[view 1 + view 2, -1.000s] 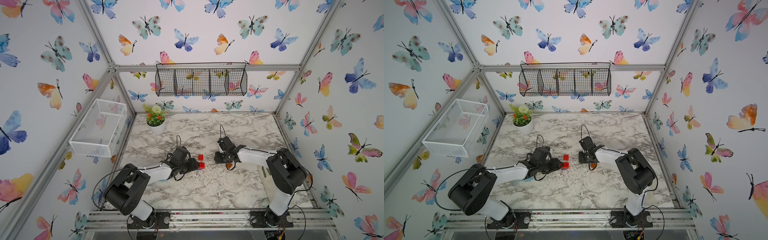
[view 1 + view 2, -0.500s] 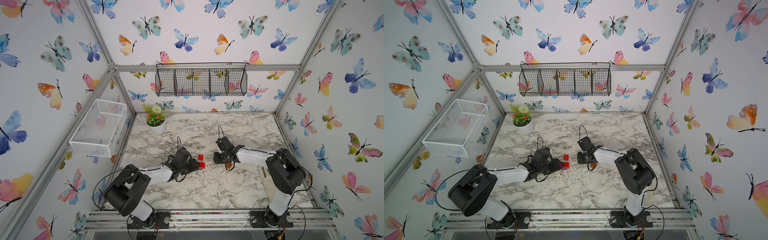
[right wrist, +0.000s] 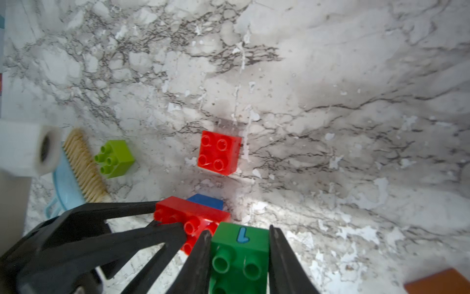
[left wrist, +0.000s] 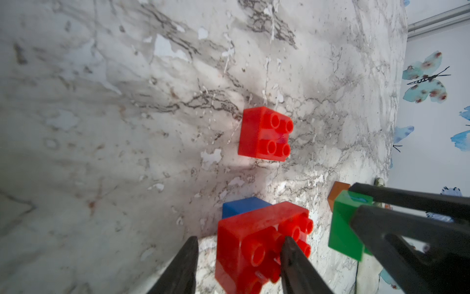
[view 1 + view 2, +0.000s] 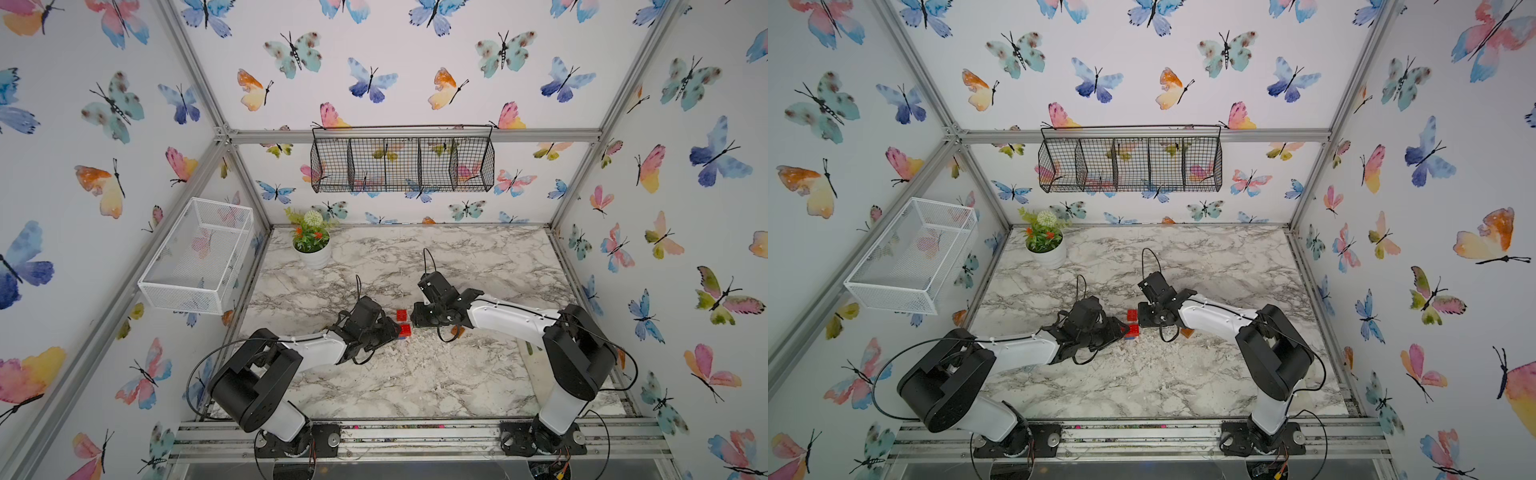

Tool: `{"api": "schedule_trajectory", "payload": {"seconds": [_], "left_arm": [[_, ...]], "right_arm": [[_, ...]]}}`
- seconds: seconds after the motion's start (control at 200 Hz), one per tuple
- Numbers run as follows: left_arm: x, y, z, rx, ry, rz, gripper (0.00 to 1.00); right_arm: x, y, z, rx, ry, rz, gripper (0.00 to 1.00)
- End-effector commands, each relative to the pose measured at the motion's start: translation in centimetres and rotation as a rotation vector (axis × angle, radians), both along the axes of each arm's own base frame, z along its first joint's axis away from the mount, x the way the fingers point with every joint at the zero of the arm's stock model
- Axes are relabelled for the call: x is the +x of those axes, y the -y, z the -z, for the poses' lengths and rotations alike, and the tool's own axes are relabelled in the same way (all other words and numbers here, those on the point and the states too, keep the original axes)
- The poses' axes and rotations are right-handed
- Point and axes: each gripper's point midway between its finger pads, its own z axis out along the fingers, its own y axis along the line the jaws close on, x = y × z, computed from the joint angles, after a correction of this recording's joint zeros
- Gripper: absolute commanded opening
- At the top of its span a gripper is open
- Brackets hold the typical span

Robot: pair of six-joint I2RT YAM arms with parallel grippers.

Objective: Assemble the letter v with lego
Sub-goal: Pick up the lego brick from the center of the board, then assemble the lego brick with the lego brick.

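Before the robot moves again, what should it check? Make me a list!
1. Right gripper clamped on the green square plastic brick: ok.
2. Long red plastic brick sitting on the blue plastic brick: ok.
3. Left gripper firmly pinching the long red brick: cannot tell.
4. Green brick joined to the long red brick: not ok, apart.
5. Loose red square brick touched by neither gripper: ok.
6. Lime square brick studs up: ok.

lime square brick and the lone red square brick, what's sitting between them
Nothing. In the right wrist view only bare marble tabletop runs between the glossy lime square studded brick and the glossy red square studded brick.
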Motion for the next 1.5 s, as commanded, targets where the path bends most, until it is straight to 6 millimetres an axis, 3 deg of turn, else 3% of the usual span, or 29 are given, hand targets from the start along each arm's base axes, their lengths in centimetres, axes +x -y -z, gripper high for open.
{"api": "schedule_trajectory", "payload": {"seconds": [0.0,0.24,0.465,1.106,1.497], "left_arm": [[-6.0,-5.1,7.2,0.265,-0.265,-0.009,0.52],[-6.2,-4.9,7.4,0.248,-0.267,-0.009,0.51],[-6.4,-5.0,7.8,0.235,-0.271,-0.01,0.49],[-7.2,-4.7,8.1,0.161,-0.266,-0.018,0.46],[-7.4,-4.9,8.5,0.168,-0.273,-0.021,0.47]], "right_arm": [[-0.4,-0.5,-0.6,-0.013,-0.009,0.02,0.15],[-0.9,-1.4,0.6,-0.052,-0.017,-0.002,0.14],[-0.5,-0.8,1.9,-0.127,-0.012,0.004,0.14],[-0.2,0.5,2.5,-0.207,0.008,0.024,0.1],[-1.1,-0.5,2.7,-0.2,-0.003,0.049,0.06]]}}
